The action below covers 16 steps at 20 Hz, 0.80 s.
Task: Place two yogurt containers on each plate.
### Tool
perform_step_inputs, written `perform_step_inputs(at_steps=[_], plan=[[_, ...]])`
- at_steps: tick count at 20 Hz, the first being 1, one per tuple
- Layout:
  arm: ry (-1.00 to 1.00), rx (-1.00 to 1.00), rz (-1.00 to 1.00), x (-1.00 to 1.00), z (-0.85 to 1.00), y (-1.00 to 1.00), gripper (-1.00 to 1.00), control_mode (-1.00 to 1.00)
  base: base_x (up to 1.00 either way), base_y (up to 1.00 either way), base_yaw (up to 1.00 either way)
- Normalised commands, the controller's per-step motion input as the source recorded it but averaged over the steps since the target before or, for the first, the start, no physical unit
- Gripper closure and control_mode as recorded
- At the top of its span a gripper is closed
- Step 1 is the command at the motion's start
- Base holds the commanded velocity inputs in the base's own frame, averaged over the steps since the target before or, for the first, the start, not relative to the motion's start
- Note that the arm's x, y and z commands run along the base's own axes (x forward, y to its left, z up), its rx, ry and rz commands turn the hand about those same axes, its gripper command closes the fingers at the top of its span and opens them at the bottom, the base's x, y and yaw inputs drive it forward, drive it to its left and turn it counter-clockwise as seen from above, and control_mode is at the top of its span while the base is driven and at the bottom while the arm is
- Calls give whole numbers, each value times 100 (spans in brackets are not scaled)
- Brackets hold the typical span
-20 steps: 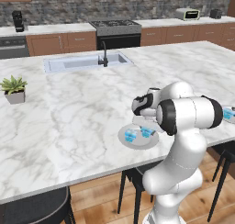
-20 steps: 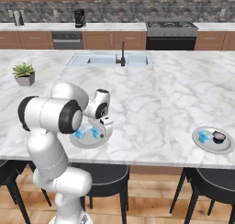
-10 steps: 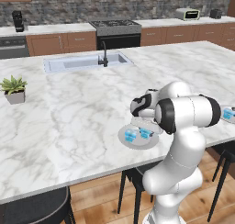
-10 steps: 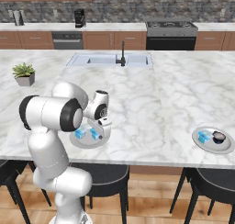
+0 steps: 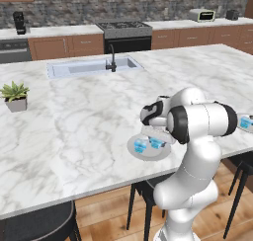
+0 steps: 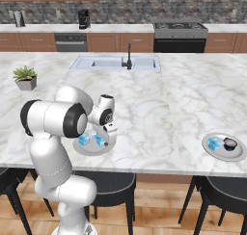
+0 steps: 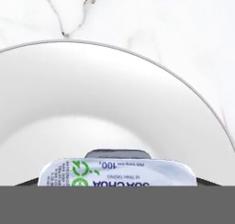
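Grey near plate (image 5: pixel 148 153) holding two cups (image 5: pixel 141 145), (image 5: pixel 157 143) by the table's (image 5: pixel 74 116) front edge, far plate (image 6: pixel 223 153) with one cup (image 6: pixel 214 143) and a dark object (image 6: pixel 230 143), open marble beyond, hand (image 6: pixel 109 131) over the near plate, grip state unclear, arm pose unchanged from before.

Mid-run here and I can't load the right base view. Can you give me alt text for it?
The white arm bends low over a grey plate near the marble island's front edge, where two blue yogurt cups sit. At far right, a second plate holds one blue cup and a dark object.
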Motion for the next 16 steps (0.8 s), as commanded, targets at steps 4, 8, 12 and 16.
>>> perform_step_inputs(at_steps=[4, 8, 12, 16], plan=[[-3, -1, 0, 0, 1, -20, -100, -100, 0, 0, 0], [-3, -2, 0, 0, 3, -18, -100, -100, 0, 0, 0], [-2, -1, 0, 0, 7, -8, -100, -100, 0, 0, 0], [-2, 0, 0, 9, 11, 0, -100, -100, 0, 0, 0]])
